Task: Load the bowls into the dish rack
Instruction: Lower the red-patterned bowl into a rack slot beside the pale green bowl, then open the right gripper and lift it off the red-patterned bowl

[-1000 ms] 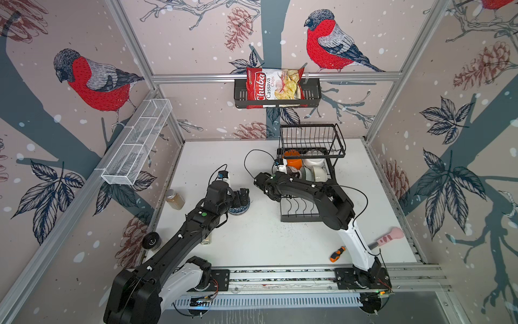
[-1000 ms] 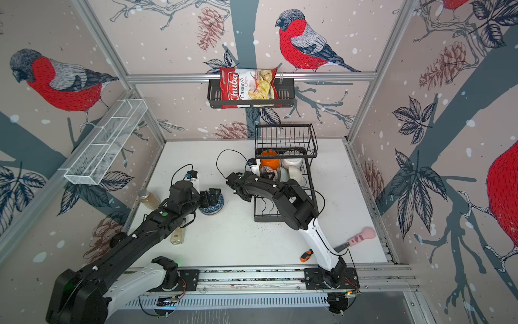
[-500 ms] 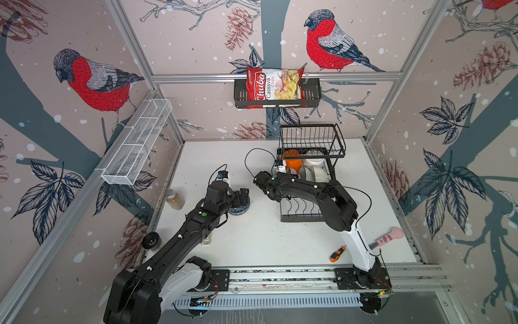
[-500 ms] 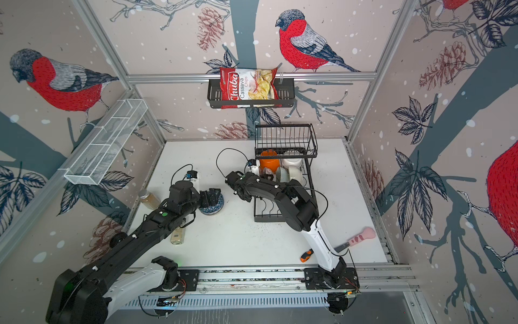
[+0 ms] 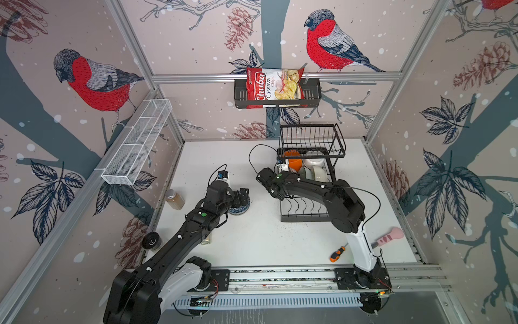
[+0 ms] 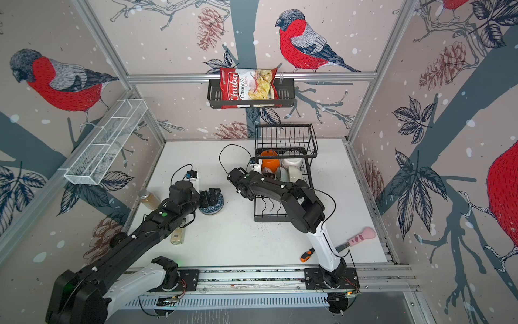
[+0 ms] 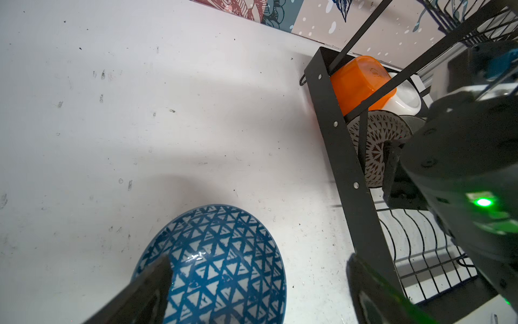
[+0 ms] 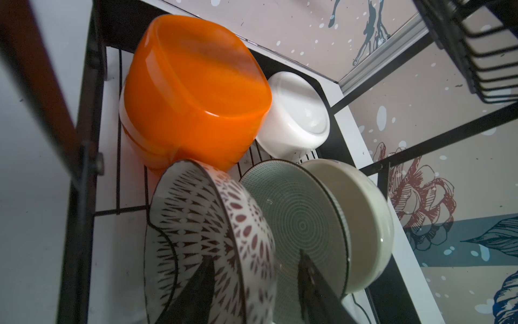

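Left gripper: I see its fingers spread wide with nothing held. It hangs over the blue triangle-patterned bowl.
Blue triangle-patterned bowl: upright on the white table, well to the left of the dish rack's left wall. It is the only bowl I find outside the rack.
Right gripper: reaches into the rack's lower tier. Its fingers stand apart, one on each side of the brown-patterned bowl's rim, and I see neither pressing on it.
Brown-patterned bowl: stands on edge in the lower tier, nearest the left wall.
Pale green bowl: on edge just beside the brown-patterned one, its ringed inside facing the wrist camera.
Cream bowl: on edge, close behind the green bowl.
Orange bowl: tipped over at the back of the lower tier, base outward.
White bowl: beside the orange one, also base outward.
Dish rack: black wire, at the table's back right. I count five bowls in its rear half, and the front slots hold none.
Upper basket: raised over the rack's rear end.
Sundries on table: spice jar at the left edge, orange-handled screwdriver and pink-handled tool at front right.
Wall basket: chips bag.
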`<act>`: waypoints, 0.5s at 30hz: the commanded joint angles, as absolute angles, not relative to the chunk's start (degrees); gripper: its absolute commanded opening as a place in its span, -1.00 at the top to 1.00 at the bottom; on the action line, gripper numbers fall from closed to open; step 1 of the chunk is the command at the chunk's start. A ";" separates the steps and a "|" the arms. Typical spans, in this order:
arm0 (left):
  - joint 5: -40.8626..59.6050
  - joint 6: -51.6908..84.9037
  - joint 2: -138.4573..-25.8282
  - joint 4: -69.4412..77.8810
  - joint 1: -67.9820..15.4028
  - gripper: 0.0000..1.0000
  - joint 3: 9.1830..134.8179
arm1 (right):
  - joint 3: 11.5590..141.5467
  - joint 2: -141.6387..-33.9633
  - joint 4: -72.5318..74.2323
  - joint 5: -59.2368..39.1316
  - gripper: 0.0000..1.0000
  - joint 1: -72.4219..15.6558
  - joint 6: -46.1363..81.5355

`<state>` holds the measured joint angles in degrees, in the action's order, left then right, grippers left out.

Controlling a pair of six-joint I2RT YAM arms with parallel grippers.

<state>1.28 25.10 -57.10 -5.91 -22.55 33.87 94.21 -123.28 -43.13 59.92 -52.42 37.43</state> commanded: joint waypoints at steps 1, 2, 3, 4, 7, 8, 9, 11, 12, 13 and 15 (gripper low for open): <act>0.88 25.05 -56.82 -5.34 -22.47 -0.92 33.95 | 93.36 -121.46 -40.67 59.18 0.00 -52.38 36.25; 0.79 25.08 -56.78 -5.44 -22.48 -0.93 34.01 | 92.90 -120.85 -40.08 58.75 -0.01 -52.38 35.82; 0.61 25.13 -56.69 -5.47 -22.42 -0.92 34.00 | 92.61 -120.40 -39.70 58.40 -0.01 -52.38 35.54; 0.46 25.07 -56.60 -5.62 -22.49 -0.93 34.00 | 92.09 -119.79 -39.22 58.06 -0.02 -52.36 35.35; 0.07 25.16 -56.51 -5.80 -22.42 -0.92 33.97 | 90.27 -117.45 -36.96 56.93 -0.05 -52.51 34.10; 0.02 25.14 -56.58 -5.80 -22.49 -0.93 33.94 | 89.34 -116.30 -35.66 56.25 -0.05 -52.59 33.40; 0.00 25.21 -56.67 -5.83 -22.37 -0.92 34.01 | 88.80 -115.69 -35.00 55.88 -0.06 -52.64 33.11; -0.17 25.31 -56.81 -5.97 -22.45 -0.93 34.09 | 87.32 -114.02 -33.21 54.76 -0.12 -52.64 31.99; -0.24 25.31 -56.98 -6.00 -22.48 -0.93 34.08 | 86.75 -113.36 -32.36 54.23 -0.14 -52.62 31.61; -0.36 25.45 -56.95 -6.05 -22.47 -0.93 34.07 | 85.96 -112.60 -31.28 53.63 -0.17 -52.60 30.90; -0.52 25.49 -57.10 -6.14 -22.42 -0.93 34.18 | 84.65 -111.56 -29.33 52.46 -0.21 -52.57 29.73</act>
<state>0.01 25.32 -56.97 -6.76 -22.55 33.89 85.58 -113.21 -34.83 51.70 -52.75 29.56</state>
